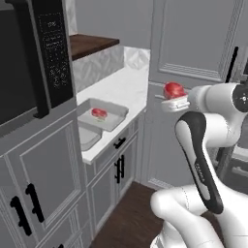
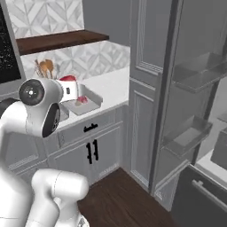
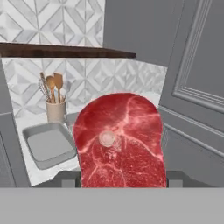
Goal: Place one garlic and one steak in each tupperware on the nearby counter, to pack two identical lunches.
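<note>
My gripper (image 1: 173,100) hangs in the air to the right of the counter (image 1: 121,87), shut on a red marbled steak (image 1: 174,89). Seen from the hand, that steak (image 3: 120,140) stands upright between the jaws. Two grey tupperware trays sit side by side on the counter. The far tray (image 1: 114,112) holds another steak (image 1: 99,113). The near tray (image 1: 89,136) looks empty, as does the tray (image 3: 48,146) left of the held steak. From the right base camera the gripper (image 2: 71,88) is level with the tray (image 2: 88,105). The garlic is out of view.
A beige utensil jar (image 3: 56,109) stands at the tiled back wall, under a dark wooden shelf (image 1: 92,43). A black microwave (image 1: 29,58) juts out at the left. A tall grey cabinet (image 1: 193,43) rises just right of the counter, and an open fridge with shelves (image 2: 195,75) stands beyond it.
</note>
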{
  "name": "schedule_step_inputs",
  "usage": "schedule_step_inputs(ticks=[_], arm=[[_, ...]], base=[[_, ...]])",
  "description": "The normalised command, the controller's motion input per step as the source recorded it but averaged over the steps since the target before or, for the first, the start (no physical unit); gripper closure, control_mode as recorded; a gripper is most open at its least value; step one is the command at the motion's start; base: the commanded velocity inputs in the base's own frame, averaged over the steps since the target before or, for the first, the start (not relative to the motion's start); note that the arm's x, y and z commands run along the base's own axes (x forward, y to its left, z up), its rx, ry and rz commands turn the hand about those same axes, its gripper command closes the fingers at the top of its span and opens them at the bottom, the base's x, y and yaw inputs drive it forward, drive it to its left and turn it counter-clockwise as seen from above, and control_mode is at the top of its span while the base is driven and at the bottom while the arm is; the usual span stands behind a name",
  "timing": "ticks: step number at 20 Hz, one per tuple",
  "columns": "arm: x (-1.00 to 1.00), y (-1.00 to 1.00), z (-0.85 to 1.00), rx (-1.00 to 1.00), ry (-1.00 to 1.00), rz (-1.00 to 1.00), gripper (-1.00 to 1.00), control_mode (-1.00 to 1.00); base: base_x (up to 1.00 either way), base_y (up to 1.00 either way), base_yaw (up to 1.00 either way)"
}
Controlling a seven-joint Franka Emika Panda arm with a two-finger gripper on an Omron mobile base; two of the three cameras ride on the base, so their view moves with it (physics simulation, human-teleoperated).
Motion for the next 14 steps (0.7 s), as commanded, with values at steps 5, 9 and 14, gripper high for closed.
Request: schedule_step_inputs(ticks=[5,9,14], arm=[[0.0,0.0,0.0,0.0,0.0,0.0,1.0,1.0],[0.0,0.0,0.0,0.0,0.0,0.0,1.0,1.0],[0.0,0.0,0.0,0.0,0.0,0.0,1.0,1.0]], base=[[1.0,0.0,0.5],[1.0,-0.05,0.48],[1.0,-0.17,0.48]])
